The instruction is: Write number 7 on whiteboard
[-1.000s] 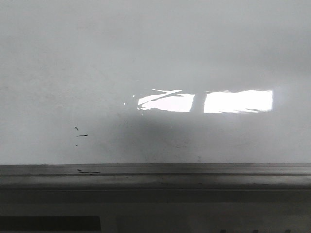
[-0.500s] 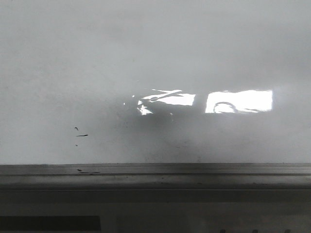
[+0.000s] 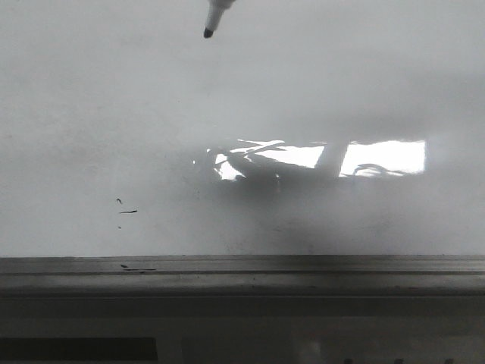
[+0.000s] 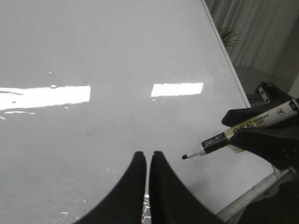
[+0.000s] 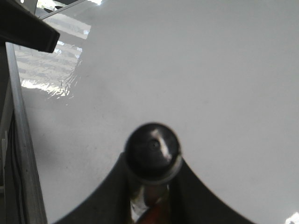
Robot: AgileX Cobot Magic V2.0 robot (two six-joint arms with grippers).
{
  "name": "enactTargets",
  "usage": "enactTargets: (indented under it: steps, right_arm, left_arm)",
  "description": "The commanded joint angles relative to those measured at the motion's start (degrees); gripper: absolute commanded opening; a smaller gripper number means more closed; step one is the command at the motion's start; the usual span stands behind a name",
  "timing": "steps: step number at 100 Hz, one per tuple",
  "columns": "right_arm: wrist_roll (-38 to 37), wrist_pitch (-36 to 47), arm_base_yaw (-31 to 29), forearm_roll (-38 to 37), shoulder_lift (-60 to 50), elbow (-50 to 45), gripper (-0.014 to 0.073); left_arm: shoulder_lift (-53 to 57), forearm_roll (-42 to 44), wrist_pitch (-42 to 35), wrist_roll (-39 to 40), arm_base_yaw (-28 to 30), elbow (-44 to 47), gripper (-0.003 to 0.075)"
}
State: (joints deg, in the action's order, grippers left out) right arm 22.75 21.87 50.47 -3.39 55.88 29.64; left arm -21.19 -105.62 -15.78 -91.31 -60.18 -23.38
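The whiteboard (image 3: 341,83) fills the front view, with a bright glare (image 3: 383,158) and a grey ledge (image 3: 242,267) along its lower edge. No number 7 shows on it. A marker tip (image 3: 208,32) pokes in at the top, close to the board. In the left wrist view my right gripper (image 4: 243,129) is shut on the marker (image 4: 217,141), its tip just off the whiteboard (image 4: 117,51). My left gripper (image 4: 145,155) is shut and empty beside it. In the right wrist view the marker (image 5: 152,150) points end-on at the board (image 5: 210,70) between the gripper (image 5: 152,163) fingers.
A tiny black dash and specks (image 3: 127,211) sit at the board's lower left. A dark strip (image 3: 76,349) lies below the ledge. Curtains and a plant (image 4: 229,35) stand past the board's edge. A dark bar (image 5: 23,28) and the frame rail (image 5: 21,154) run beside the board.
The marker tip has come into the front view at the top. The arm reflections in the glare have grown and shifted right.
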Motion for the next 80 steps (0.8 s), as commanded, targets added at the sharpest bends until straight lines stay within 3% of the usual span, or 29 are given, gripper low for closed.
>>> enactTargets:
  steps: [1,24,63,80]
  right_arm:
    - [2.69,5.74,-0.68,0.54,1.11,1.51,-0.0043]
    - [2.81,11.47,-4.35,4.49,4.47,1.51,-0.0043]
    - [2.81,3.24,-4.32,5.78,4.82,1.51,-0.0043]
    - [2.81,4.86,-4.89,5.80,5.73,1.51,-0.0043]
  left_arm:
    - [-0.32,-0.64,1.69,0.34,-0.37,-1.54,-0.0020]
    - [-0.32,-0.64,1.69,0.34,-0.37,-1.54,-0.0020]
    - [-0.32,-0.64,1.69,0.34,-0.37,-1.54,-0.0020]
    - [-0.32,-0.64,1.69,0.34,-0.37,-1.54,-0.0020]
